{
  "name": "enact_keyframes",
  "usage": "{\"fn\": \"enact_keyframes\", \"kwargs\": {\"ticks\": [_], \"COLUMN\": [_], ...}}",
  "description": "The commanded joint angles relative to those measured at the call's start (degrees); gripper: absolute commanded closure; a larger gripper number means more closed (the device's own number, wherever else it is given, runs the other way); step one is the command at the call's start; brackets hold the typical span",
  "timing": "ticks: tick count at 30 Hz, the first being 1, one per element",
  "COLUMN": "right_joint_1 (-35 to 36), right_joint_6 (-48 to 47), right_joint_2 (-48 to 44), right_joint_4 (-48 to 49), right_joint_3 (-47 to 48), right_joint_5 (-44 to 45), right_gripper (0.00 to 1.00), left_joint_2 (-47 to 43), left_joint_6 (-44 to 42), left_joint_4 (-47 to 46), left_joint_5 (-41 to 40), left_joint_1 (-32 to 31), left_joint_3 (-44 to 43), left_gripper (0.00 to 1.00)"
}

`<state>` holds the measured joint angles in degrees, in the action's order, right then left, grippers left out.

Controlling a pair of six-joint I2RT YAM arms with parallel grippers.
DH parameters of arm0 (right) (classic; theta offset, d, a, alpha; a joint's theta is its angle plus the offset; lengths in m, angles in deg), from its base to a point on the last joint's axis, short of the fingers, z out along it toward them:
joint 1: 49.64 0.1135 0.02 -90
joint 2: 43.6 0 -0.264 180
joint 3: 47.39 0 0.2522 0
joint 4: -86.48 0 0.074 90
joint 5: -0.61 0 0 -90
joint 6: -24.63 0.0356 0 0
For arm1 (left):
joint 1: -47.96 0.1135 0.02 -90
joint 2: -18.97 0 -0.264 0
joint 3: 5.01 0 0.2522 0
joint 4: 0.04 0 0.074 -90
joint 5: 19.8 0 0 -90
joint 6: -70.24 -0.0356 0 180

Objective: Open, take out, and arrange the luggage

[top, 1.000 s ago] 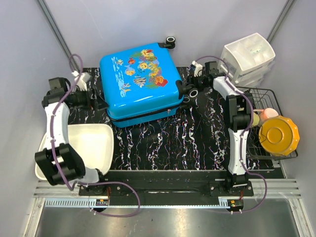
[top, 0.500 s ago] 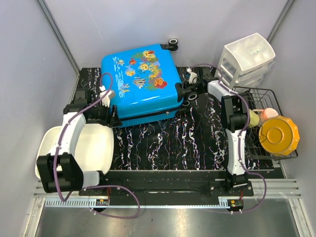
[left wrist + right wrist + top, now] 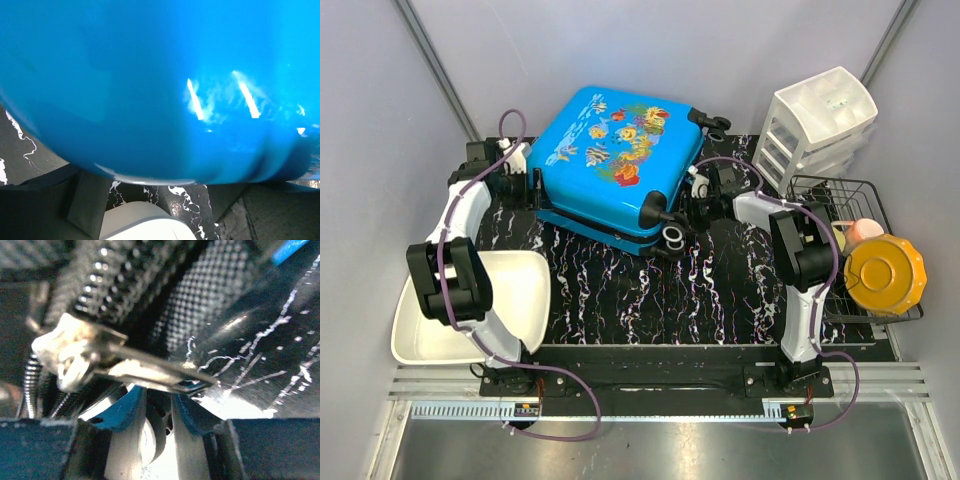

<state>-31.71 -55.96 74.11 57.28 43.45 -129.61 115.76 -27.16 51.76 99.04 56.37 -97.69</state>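
Observation:
The luggage (image 3: 615, 150), a bright-blue hard shell with fish print, lies flat and skewed at the back of the black marbled mat (image 3: 660, 290), one black wheel (image 3: 673, 237) pointing toward me. My left gripper (image 3: 525, 183) presses at its left side. In the left wrist view the blue shell (image 3: 160, 85) fills the frame, and the left gripper (image 3: 157, 192) is open with its fingers spread under the curved edge. My right gripper (image 3: 693, 196) is at the right side by the zip. There its blue-padded fingers (image 3: 125, 410) stand a narrow gap apart just under the metal zip pull (image 3: 100, 360).
A white tub (image 3: 470, 310) sits at the front left, close to the left arm, and shows under the shell in the wrist view (image 3: 140, 225). A white drawer unit (image 3: 820, 120) stands at the back right. A wire basket (image 3: 865, 190) holds a yellow lid (image 3: 885, 272).
The luggage has swung clockwise, its wheels now toward the front and right. My left gripper moved back along its left side. The right gripper's jaws narrowed at the zip.

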Motion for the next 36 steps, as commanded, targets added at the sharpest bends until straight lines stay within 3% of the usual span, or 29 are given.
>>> {"fn": "enact_keyframes", "kwargs": {"ticks": [1,6,10,15,19,22,24,28,31,36], "right_joint_1": [10.79,15.02,16.96,17.22,16.17,11.8,8.62,2.99,2.28,3.86], "right_joint_6": [1.66,0.0,4.63,10.72,6.16,4.31,2.56,-6.83,-12.37,-12.66], "right_joint_2": [-3.8,-4.07,-3.97,-11.79,-21.09,-25.67,-27.09,-28.76,-28.59,-25.96], "right_joint_4": [7.5,17.63,25.76,41.17,41.99,38.84,37.25,33.74,31.71,27.84], "right_joint_3": [-2.72,-1.32,-0.34,-13.34,-19.94,-23.46,-24.43,-23.56,-20.84,-14.68], "right_joint_5": [-3.82,0.84,7.24,16.31,21.77,18.45,15.63,8.09,3.33,-3.89], "right_gripper": [0.67,0.65,0.62,0.57,0.56,0.55,0.49,0.42,0.41,0.41], "left_joint_2": [5.67,9.2,9.55,8.07,2.71,-2.38,-4.76,-10.39,-12.94,-12.51], "left_joint_6": [6.86,9.16,9.77,14.33,15.66,13.47,12.07,12.32,12.06,13.28], "left_joint_4": [-11.24,-11.5,-12.02,-13.25,-14.75,-14.32,-12.47,-10.71,-9.04,-8.51], "left_joint_5": [3.59,5.26,7.54,9.92,10.97,11.41,11.41,10.98,10.45,10.01], "left_joint_1": [0.03,2.67,3.11,3.99,5.48,5.75,5.75,5.75,5.75,7.32], "left_joint_3": [-8.7,-13.19,-13.9,-12.85,-9.25,-5.56,-4.41,2.07,5.34,7.64], "left_gripper": [0.26,0.24,0.21,0.21,0.2,0.19,0.17,0.14,0.14,0.14]}}
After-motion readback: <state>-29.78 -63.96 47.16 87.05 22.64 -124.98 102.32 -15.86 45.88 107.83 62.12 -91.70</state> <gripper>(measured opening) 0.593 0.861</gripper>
